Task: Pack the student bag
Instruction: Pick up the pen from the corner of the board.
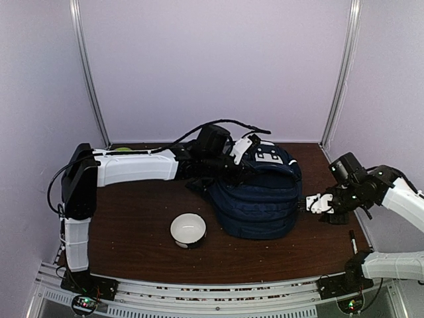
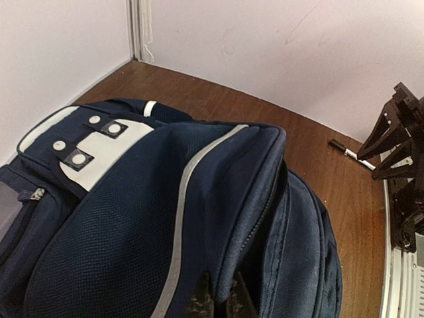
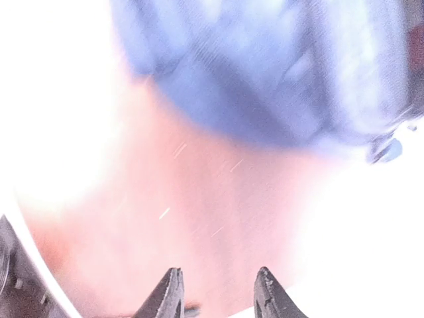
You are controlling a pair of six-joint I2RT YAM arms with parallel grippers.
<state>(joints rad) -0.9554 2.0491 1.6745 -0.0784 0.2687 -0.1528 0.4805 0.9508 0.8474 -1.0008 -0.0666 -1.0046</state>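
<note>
Pinching a fold on top of the student bag (image 1: 258, 199), the left gripper (image 2: 222, 301) is probably holding it steady for packing. The right gripper (image 3: 217, 291) is hovering just beside the bag's right side, jaws partway apart, empty. A white bowl (image 1: 188, 230) is sitting near its front-left.

This is a robot test cell in a lab, not a lived-in room. Beyond the left gripper (image 1: 233, 161), plain pale walls (image 1: 218, 59) close in on three sides, joined at the corners by bare aluminium uprights (image 1: 89, 73). A black cable (image 1: 225, 121) loops above that gripper. Under it and the right gripper (image 1: 310, 203) lies a brown wooden tabletop (image 1: 132, 225). Back toward the arm bases runs a slotted metal rail (image 1: 212, 291) with a small circuit board (image 1: 84, 303) showing lit LEDs.
</note>
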